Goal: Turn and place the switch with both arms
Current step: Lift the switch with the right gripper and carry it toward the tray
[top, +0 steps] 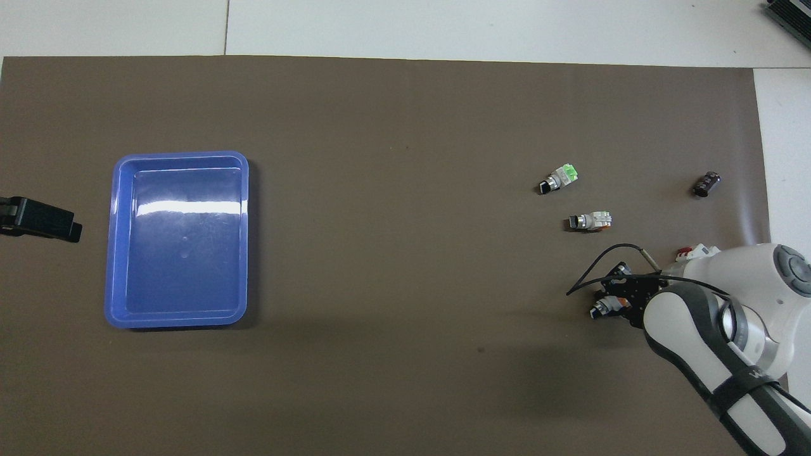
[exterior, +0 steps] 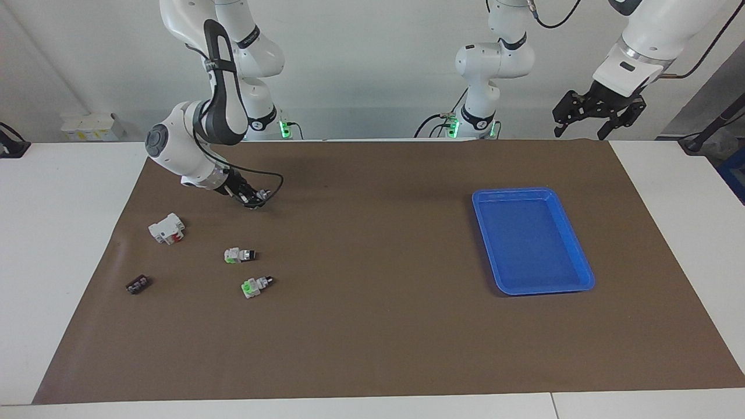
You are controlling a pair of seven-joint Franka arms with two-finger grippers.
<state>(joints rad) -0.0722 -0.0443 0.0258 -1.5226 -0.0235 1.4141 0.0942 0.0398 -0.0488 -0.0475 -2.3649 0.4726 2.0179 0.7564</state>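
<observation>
The switch (top: pixel 600 308) is a small white-grey piece with an orange block and a black-and-silver knob end. It sits between the fingers of my right gripper (top: pixel 609 304), low over the mat at the right arm's end of the table. In the facing view the right gripper (exterior: pixel 255 199) hides most of it. The right gripper looks shut on the switch. My left gripper (exterior: pixel 593 116) is open and empty, raised high over the left arm's end of the table. It also shows in the overhead view (top: pixel 44 218).
Two switches with green blocks (exterior: pixel 238 255) (exterior: pixel 256 285) lie on the brown mat, farther from the robots than the right gripper. A white block with a red part (exterior: pixel 167 228) and a small black part (exterior: pixel 138 284) lie beside them. A blue tray (exterior: pixel 483 233) stands toward the left arm's end.
</observation>
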